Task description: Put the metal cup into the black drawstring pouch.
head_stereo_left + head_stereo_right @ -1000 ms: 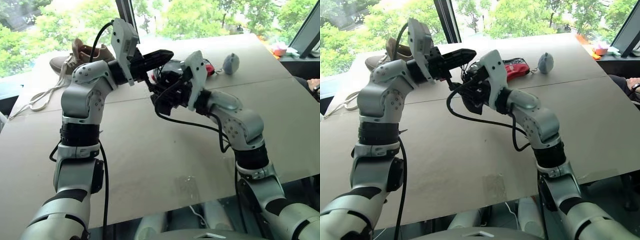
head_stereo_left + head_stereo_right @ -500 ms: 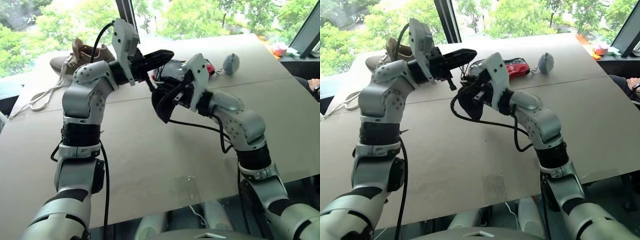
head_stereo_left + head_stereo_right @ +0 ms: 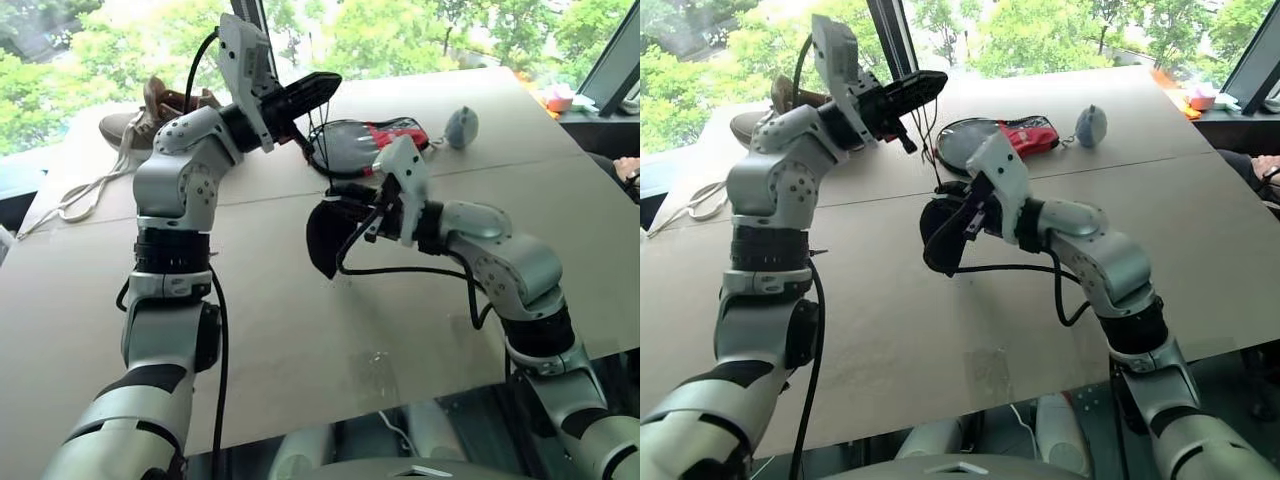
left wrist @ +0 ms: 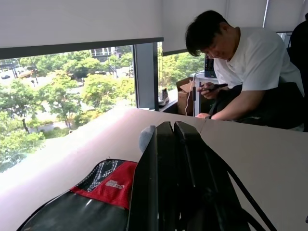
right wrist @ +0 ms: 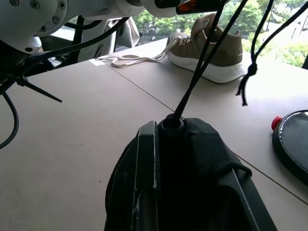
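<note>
Nearest: the right gripper (image 3: pixel 958 228) now sits lower and further toward the robot's right than a second ago, its jaws clamped on the top of the black drawstring pouch (image 3: pixel 328 236). The pouch hangs bunched and rounded just above the bench (image 3: pixel 300 330); earlier it was held higher, up against the left jaws. The metal cup cannot be seen from where I stand; whether it lies inside the pouch I cannot tell.

Drawstring cord (image 5: pixel 199 67): now stretched taut from the pouch mouth up to the left gripper (image 3: pixel 318 88). A second ago the two grippers were close together and the cord had no such span.

Left gripper: jaws pressed shut, pinching the cord ends, and raised somewhat higher and further out than before.

Behind the pouch, the black-and-red paddle case (image 3: pixel 985 140) lies flat on the bench, more of it exposed now that the right arm has dropped. Grey fuzzy ball (image 3: pixel 461 126) beside it, unmoved. Tan shoe (image 5: pixel 211 41) with loose white laces at the far left edge, unmoved.

Farthest: a person in a white shirt (image 4: pixel 250 67) sits at the bench's right side.
</note>
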Controlling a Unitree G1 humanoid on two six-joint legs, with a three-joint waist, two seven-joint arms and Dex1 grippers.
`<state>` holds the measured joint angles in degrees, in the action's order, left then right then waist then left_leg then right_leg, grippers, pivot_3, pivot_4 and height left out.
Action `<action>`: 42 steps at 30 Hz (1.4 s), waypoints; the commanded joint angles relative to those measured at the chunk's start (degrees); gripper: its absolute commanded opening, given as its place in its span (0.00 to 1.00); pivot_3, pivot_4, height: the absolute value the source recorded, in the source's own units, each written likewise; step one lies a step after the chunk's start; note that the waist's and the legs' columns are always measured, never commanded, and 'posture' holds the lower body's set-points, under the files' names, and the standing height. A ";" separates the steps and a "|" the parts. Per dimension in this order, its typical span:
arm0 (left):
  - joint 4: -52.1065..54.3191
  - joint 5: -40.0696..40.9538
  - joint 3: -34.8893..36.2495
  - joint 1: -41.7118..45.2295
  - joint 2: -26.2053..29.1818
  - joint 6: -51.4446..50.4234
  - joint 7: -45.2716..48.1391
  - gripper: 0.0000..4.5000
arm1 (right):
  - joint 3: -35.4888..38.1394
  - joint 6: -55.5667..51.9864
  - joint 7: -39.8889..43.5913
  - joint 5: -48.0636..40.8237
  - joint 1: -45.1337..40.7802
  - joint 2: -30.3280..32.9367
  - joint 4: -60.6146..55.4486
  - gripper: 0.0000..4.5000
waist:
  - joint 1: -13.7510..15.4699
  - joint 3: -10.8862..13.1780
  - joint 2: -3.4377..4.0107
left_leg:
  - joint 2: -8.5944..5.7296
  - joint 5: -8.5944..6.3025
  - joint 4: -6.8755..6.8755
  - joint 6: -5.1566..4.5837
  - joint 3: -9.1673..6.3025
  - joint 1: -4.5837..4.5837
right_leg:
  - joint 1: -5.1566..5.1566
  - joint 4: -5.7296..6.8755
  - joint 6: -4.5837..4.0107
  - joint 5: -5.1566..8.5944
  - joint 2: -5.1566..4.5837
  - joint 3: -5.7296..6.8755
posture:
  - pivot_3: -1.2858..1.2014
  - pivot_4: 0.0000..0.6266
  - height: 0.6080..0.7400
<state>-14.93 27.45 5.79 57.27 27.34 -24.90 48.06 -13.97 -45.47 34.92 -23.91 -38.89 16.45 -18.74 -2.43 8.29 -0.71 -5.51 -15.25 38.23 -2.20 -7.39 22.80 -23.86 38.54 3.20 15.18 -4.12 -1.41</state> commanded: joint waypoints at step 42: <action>11.48 -10.38 3.80 -34.65 27.64 11.03 12.76 0.99 | 14.77 -6.63 4.30 -10.06 18.31 16.69 -2.80 1.00 | 1.54 0.04 0.06 | -0.03 -0.01 -0.25 -0.01 -0.17 -0.07 | 0.07 -0.25 0.00 0.00 0.01 -0.27 | 0.52 0.24 1.00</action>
<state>-3.55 18.01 6.86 22.16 54.75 -16.58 62.37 0.07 -53.35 38.90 -33.60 -20.30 32.97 -20.96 -0.88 8.33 -0.66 -5.55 -15.26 37.98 -2.21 -7.58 22.73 -23.78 38.28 3.20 15.18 -4.12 -1.65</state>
